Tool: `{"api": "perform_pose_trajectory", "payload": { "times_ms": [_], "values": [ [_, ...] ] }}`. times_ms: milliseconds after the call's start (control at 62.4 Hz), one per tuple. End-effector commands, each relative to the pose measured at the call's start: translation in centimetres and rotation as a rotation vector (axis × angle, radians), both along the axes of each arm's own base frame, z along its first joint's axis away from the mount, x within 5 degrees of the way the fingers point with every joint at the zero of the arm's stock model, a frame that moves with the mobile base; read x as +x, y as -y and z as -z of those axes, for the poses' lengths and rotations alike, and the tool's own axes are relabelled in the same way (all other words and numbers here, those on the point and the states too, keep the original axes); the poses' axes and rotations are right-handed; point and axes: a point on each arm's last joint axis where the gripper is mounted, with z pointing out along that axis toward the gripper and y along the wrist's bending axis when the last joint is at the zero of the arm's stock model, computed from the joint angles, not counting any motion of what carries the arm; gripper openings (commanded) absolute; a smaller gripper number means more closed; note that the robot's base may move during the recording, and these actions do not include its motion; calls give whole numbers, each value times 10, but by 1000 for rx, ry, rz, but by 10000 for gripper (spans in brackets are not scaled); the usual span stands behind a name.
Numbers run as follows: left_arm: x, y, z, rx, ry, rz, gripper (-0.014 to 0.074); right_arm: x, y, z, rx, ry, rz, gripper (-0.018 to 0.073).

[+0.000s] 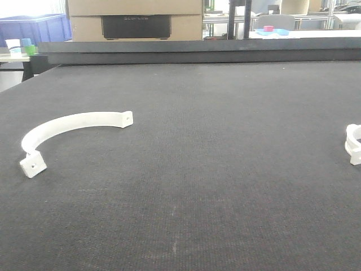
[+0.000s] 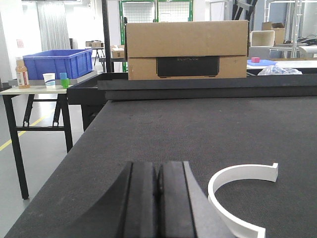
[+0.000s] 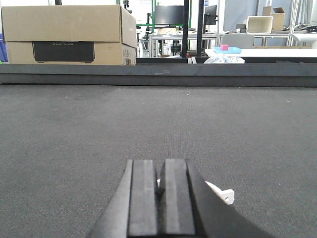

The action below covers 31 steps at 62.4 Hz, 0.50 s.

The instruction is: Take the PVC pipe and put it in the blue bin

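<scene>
A white curved PVC pipe piece (image 1: 67,121) lies on the dark table mat (image 1: 214,169) at the left. In the left wrist view this PVC piece (image 2: 237,171) sits just right of my left gripper (image 2: 158,166), which is shut and holds nothing. A second white piece (image 1: 354,144) lies at the mat's right edge. In the right wrist view that piece (image 3: 220,192) pokes out from behind my right gripper (image 3: 159,163), whose fingers are shut; most of the piece is hidden. The blue bin (image 2: 57,63) stands behind a side table far left, also seen in the front view (image 1: 34,28).
A large cardboard box (image 1: 135,20) stands behind the raised back edge of the table (image 1: 225,49). Cups and a bottle (image 2: 21,73) stand on the side table (image 2: 34,89) in front of the bin. Beyond the mat's left edge is open floor (image 2: 39,148).
</scene>
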Motion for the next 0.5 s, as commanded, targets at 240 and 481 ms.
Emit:
{"api": "perform_pose_trajectory", "payload": {
  "times_ms": [240,481],
  "values": [
    [-1,0,-3,-3,31,-2,-111,0,1,-1,-9,22,8,-167],
    [-1,0,-3,-3,31,-2,-111,0,1,-1,-9,22,8,-167]
  ]
}}
